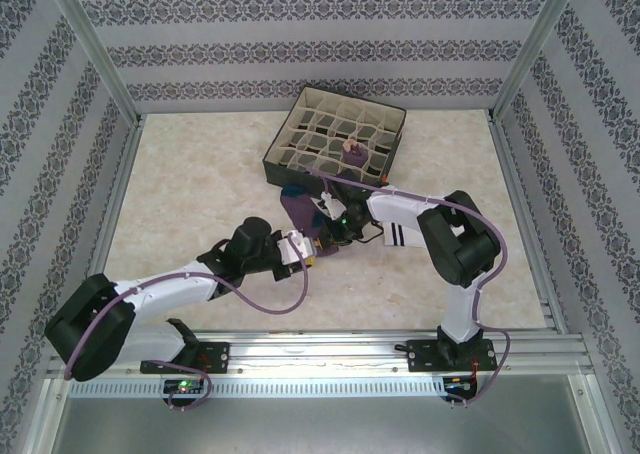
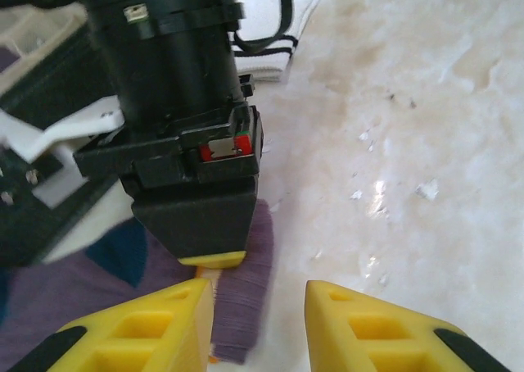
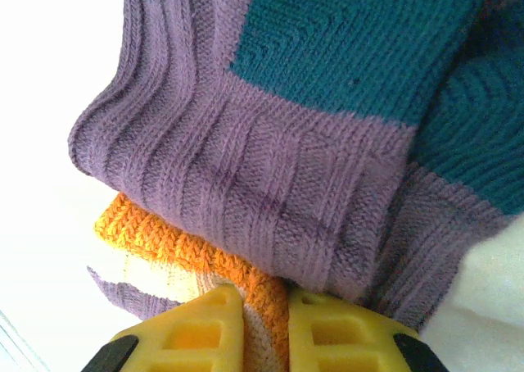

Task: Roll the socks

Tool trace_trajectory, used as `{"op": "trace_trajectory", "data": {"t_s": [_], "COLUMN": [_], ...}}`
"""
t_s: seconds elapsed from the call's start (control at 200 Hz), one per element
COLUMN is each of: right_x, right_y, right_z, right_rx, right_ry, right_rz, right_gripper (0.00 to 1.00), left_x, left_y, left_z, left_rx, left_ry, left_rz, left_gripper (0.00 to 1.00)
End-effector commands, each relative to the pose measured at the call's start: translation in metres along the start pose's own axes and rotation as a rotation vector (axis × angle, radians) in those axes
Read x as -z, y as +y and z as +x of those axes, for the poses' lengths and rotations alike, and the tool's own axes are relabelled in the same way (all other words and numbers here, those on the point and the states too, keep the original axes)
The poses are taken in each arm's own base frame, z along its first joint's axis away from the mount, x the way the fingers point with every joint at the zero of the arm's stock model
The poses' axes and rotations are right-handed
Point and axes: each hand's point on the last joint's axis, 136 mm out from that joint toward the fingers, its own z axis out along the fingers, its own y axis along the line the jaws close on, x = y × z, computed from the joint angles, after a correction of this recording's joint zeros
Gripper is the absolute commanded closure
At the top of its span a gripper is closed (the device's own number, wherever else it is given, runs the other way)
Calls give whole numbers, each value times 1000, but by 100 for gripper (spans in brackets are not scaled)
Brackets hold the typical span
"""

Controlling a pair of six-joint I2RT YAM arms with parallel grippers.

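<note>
Where the right claw meets the cloth, its two yellow fingers stand all but together, pinched on the orange-and-cream edge of the purple sock (a thin fold of fabric is all that lies between them). The hold is judged shallow, taken at the very hem.

From that pinch the sock runs away from the claw, ribbed purple first and then a teal patch.

The left claw stands partly open and holds nothing. The sock's ribbed edge lies inside its gap, close against one finger, and the right claw's tip comes down on the cloth just beyond.

Seen from above, both claws sit at the sock's near end. The sock lies on the table, and its body stretches from them toward the box, stopping just short of the near wall. The long axis is therefore judged to run near to far, though the cloth is bunched and the line is not clean.

Any roll must travel along that axis, and the left claw is best placed to take the free edge.

The white sock lies just to the right, under the right arm.
</note>
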Motion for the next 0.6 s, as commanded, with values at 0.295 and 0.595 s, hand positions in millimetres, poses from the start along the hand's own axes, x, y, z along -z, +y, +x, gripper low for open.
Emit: {"op": "trace_trajectory", "data": {"t_s": [0.295,0.595], "right_x": [-28,-26], "right_y": [-54,-47], "right_z": [54,52], "right_rx": [-87,-92], "right_ry": [207,208], "right_rz": [182,144], "right_gripper": [86,87], "left_x": [-53,-70], "left_y": [11,13], "left_z": [43,70], "left_rx": [-304,-356], "left_ry": [200,315], "left_rz": [-17,-33], "left_gripper": [60,64]}}
